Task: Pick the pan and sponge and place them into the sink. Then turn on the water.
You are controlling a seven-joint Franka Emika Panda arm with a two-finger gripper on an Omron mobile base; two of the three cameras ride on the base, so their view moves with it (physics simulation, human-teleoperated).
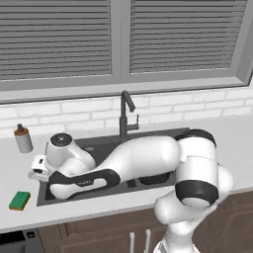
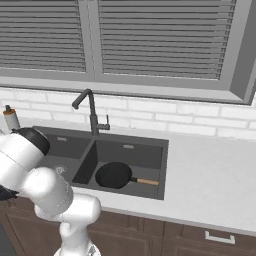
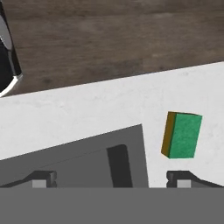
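The black pan (image 2: 114, 175) lies flat in the right basin of the dark sink (image 2: 150, 145), its wooden handle (image 2: 146, 181) pointing right. On the white counter left of the sink (image 1: 106, 147) lies the green sponge (image 1: 20, 200), orange layer at its side. My hand (image 1: 38, 166) hovers over the sink's left rim, behind and to the right of the sponge. In the hand view the sponge (image 3: 183, 135) sits just beyond the right fingertip (image 3: 183, 178), outside the gap. My gripper (image 3: 112, 180) is open and holds nothing. No water is in view at the faucet (image 1: 126, 112).
A small grey soap bottle (image 1: 22, 139) with a black cap stands at the back left of the counter. The dark gooseneck faucet (image 2: 90, 112) rises behind the divider between the basins. The counter's front edge (image 3: 109, 81) drops to a wood floor.
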